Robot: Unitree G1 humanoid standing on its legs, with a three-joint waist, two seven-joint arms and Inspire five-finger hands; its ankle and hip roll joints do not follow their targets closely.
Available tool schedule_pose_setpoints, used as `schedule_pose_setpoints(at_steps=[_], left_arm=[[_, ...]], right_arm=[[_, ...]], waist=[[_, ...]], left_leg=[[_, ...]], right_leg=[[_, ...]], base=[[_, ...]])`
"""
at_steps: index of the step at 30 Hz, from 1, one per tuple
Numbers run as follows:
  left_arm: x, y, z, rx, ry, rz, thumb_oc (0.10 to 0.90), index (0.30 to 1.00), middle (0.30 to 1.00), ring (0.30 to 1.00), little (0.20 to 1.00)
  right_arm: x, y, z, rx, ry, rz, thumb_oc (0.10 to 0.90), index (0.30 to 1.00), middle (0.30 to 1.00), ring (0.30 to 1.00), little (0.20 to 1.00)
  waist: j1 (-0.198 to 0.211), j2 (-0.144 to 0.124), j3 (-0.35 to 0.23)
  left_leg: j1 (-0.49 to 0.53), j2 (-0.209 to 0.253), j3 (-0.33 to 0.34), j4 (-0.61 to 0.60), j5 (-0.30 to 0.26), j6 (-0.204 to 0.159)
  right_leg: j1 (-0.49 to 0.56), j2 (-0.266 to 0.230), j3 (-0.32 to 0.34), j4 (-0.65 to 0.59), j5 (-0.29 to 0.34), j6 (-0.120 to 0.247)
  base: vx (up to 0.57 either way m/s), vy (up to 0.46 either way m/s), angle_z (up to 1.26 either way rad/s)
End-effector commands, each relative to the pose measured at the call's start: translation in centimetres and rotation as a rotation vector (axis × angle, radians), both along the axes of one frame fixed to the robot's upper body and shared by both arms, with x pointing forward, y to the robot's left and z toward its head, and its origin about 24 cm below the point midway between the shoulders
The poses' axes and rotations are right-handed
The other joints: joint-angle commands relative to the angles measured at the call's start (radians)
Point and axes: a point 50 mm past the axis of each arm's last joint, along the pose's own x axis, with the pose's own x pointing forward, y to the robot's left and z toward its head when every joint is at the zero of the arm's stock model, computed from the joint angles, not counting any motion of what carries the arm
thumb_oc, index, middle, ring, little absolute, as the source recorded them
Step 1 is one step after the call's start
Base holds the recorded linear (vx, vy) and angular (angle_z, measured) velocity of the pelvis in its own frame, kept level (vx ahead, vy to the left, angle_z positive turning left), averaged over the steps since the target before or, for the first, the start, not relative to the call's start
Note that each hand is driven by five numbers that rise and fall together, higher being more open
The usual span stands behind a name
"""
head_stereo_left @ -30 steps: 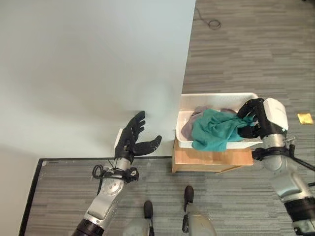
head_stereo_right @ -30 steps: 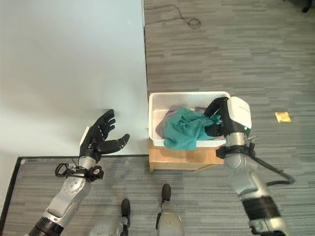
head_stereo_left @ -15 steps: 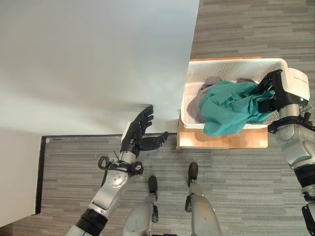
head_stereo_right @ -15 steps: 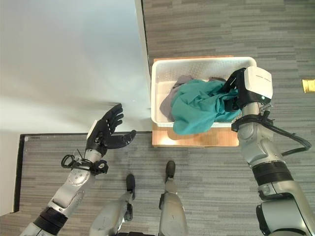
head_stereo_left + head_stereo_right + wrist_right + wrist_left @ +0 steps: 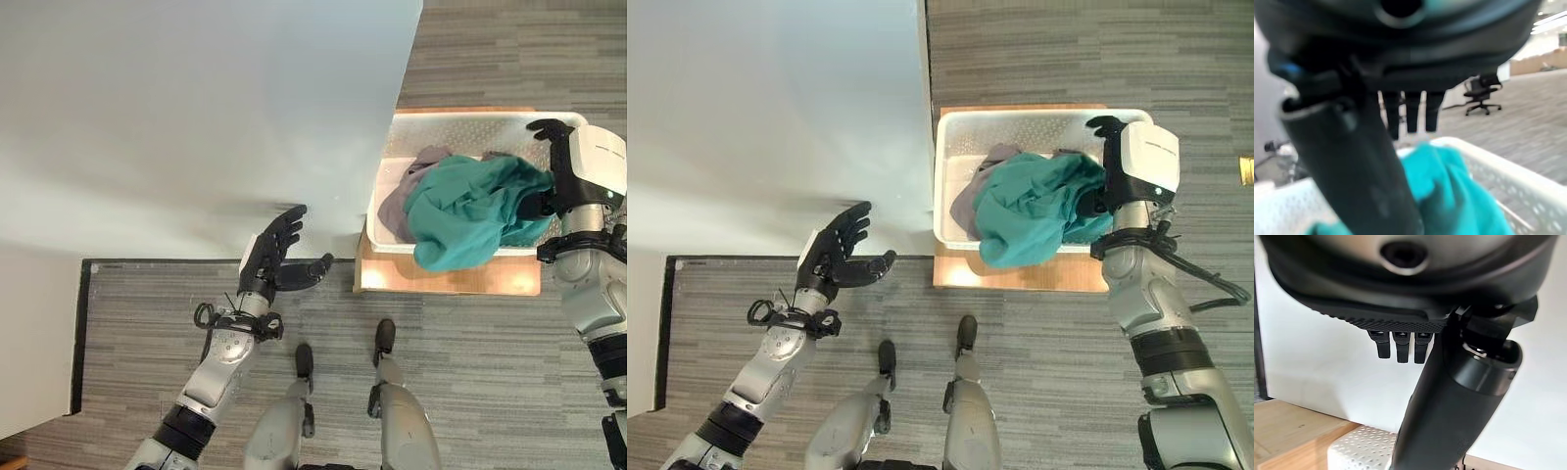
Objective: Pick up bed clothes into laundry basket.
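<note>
Over the white laundry basket [image 5: 392, 201] beside the wall's edge, right robot hand [image 5: 554, 162] with fingers straight just above the teal garment [image 5: 470, 211], heaped inside and spilling over the near rim; looks soft, light, floppy, best bunched mid-fold; left robot hand [image 5: 274, 259] open, idle.

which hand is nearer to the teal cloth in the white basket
Right. The right hand is open at the right side of the teal cloth in the white perforated plastic basket. The left hand hovers open in front of the pale wall, well apart.
</note>
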Motion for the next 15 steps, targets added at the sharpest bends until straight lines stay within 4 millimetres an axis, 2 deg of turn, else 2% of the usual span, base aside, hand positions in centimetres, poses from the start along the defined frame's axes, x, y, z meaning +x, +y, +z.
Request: schedule_pose_setpoints(at_steps=[1,4,7,8,11,15], left_arm=[[0.3,-1.3,5.1,-0.063,-0.255,-0.066,0.800,0.900,0.900,0.900,0.900],[-0.1,-0.9,4.2,-0.067,-0.218,-0.059,0.800,0.900,0.900,0.900,0.900],[-0.4,-0.9,3.3,-0.050,-0.177,-0.064,0.800,0.900,0.900,0.900,0.900],[-0.4,-0.9,3.2,-0.049,-0.175,-0.065,0.800,0.900,0.900,0.900,0.900],[-0.4,-0.8,3.0,-0.035,-0.162,-0.067,0.800,0.900,0.900,0.900,0.900],[-0.4,-0.7,2.7,-0.017,-0.154,-0.069,0.800,0.900,0.900,0.900,0.900]], right_arm=[[-1.2,1.4,4.7,-0.071,-0.241,0.064,0.800,0.900,0.900,0.900,0.900],[-2.3,3.1,1.9,0.000,-0.201,0.149,0.800,0.900,0.900,0.900,0.900],[-2.6,3.5,-0.8,0.041,-0.117,0.167,0.800,0.900,0.900,0.900,0.900],[-2.6,3.5,-0.8,0.042,-0.115,0.167,0.800,0.900,0.900,0.900,0.900],[-3.2,4.5,-3.3,0.112,-0.052,0.208,0.800,0.900,0.900,0.900,0.900],[-4.3,5.7,-5.1,0.157,-0.003,0.257,0.800,0.900,0.900,0.900,0.900]], waist=[[0.013,-0.026,-0.088],[0.007,-0.033,-0.130],[0.013,-0.037,-0.169],[0.013,-0.037,-0.169],[0.013,-0.041,-0.201],[0.015,-0.041,-0.227]], left_leg=[[-0.049,0.027,-0.016,0.000,-0.006,-0.009],[-0.003,0.021,-0.016,0.000,-0.026,0.000],[0.036,0.019,-0.022,0.000,-0.037,0.003],[0.038,0.019,-0.023,0.000,-0.038,0.003],[0.070,0.024,-0.029,0.000,-0.046,0.003],[0.093,0.029,-0.032,0.000,-0.051,0.002]], right_leg=[[0.205,-0.062,-0.075,0.012,-0.241,0.114],[0.252,-0.060,-0.081,0.017,-0.258,0.114],[0.294,-0.056,-0.091,0.021,-0.275,0.111],[0.297,-0.056,-0.092,0.021,-0.275,0.111],[0.331,-0.050,-0.099,0.022,-0.290,0.106],[0.354,-0.042,-0.104,0.021,-0.298,0.101]], base=[[0.05,0.003,0.02],[0.10,-0.002,0.04],[0.09,-0.022,0.03],[0.08,-0.027,0.09],[0.07,-0.027,0.09],[0.03,-0.010,0.03]])
